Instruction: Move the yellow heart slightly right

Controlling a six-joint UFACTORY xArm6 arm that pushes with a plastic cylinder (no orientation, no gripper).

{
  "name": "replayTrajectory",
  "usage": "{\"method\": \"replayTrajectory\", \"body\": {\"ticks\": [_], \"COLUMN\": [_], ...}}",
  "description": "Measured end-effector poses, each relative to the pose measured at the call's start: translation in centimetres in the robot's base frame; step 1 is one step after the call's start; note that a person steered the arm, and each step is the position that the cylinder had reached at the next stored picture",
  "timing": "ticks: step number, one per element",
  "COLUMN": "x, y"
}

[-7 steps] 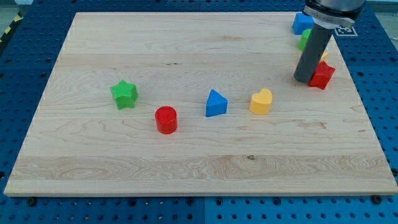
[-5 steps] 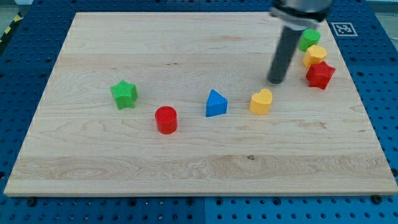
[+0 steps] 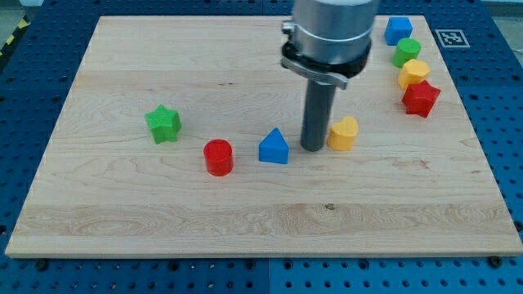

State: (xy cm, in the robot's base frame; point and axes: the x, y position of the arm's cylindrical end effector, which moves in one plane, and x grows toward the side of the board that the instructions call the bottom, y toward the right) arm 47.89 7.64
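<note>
The yellow heart (image 3: 345, 133) lies on the wooden board (image 3: 163, 196) right of the middle. My tip (image 3: 312, 148) stands on the board right against the heart's left side, between it and the blue triangle (image 3: 274, 148). The rod rises from the tip toward the view's top.
A red cylinder (image 3: 218, 157) and a green star (image 3: 163, 123) lie to the left. At the top right stand a blue block (image 3: 398, 30), a green block (image 3: 406, 51), a yellow block (image 3: 413, 73) and a red star (image 3: 421, 98) in a column.
My tip swept from the top right down and left to the heart's left side. The blue triangle has shifted left and down. The heart has barely moved.
</note>
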Motion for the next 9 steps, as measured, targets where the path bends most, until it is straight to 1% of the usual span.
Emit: {"method": "replayTrajectory", "body": {"ticks": [1, 2, 4, 6, 7, 9], "x": [0.0, 0.0, -3.0, -2.8, -0.7, 0.2], "y": [3.4, 4.4, 4.4, 8.4, 9.3, 10.7]}}
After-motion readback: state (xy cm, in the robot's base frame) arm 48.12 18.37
